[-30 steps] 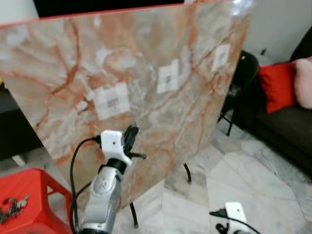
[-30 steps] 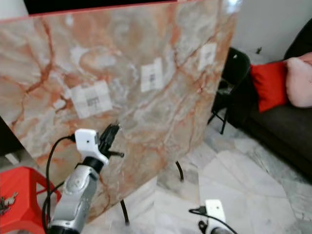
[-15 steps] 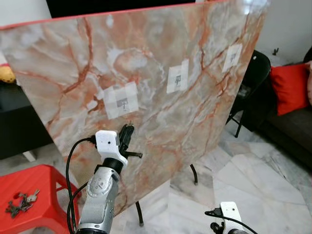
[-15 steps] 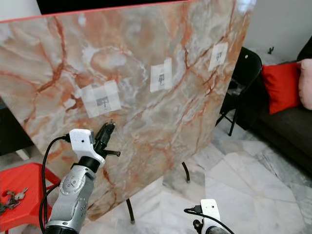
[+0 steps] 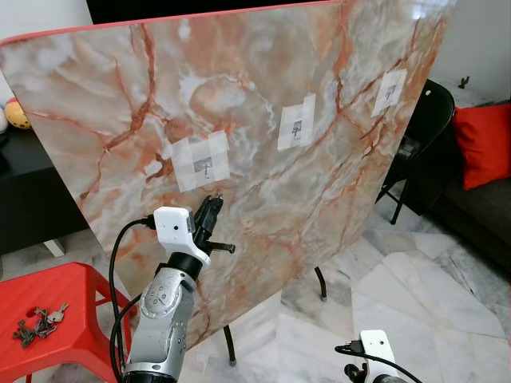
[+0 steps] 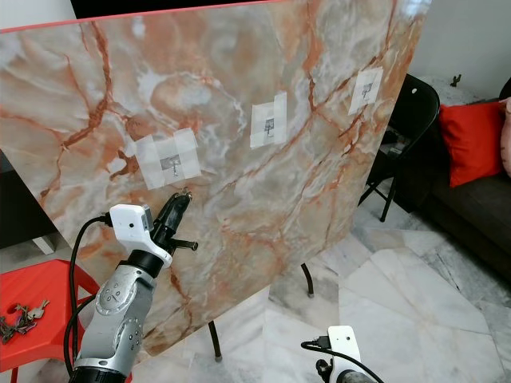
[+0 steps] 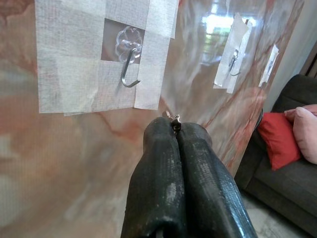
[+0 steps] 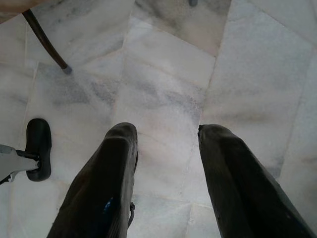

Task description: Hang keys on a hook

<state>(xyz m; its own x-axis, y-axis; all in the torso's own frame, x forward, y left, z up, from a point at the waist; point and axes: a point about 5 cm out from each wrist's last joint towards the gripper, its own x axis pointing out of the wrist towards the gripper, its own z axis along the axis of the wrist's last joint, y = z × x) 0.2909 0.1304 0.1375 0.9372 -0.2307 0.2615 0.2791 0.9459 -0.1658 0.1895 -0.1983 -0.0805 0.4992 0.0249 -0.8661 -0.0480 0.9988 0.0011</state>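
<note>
Below hook [image 7: 129, 62]: left gripper [image 7: 174, 121] pinched on small metal bit | right gripper [image 8: 166, 134] parted | keys [image 5: 36, 321] on red stool [image 5: 72, 291]

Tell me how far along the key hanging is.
Nothing hangs yet: the nearest hook is bare. The left hand, shut on a small metal bit, sits just below it. A bunch of keys lies on the red stool. Right hand idle, open.

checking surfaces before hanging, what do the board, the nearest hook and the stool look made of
Board: looks like polished marble or a marble-print panel, glossy with orange veins and glare. Nearest hook: thin silvery metal wire on a clear flower-shaped base, seemingly plastic, taped on. Stool: smooth red moulded plastic, by its look.
</note>
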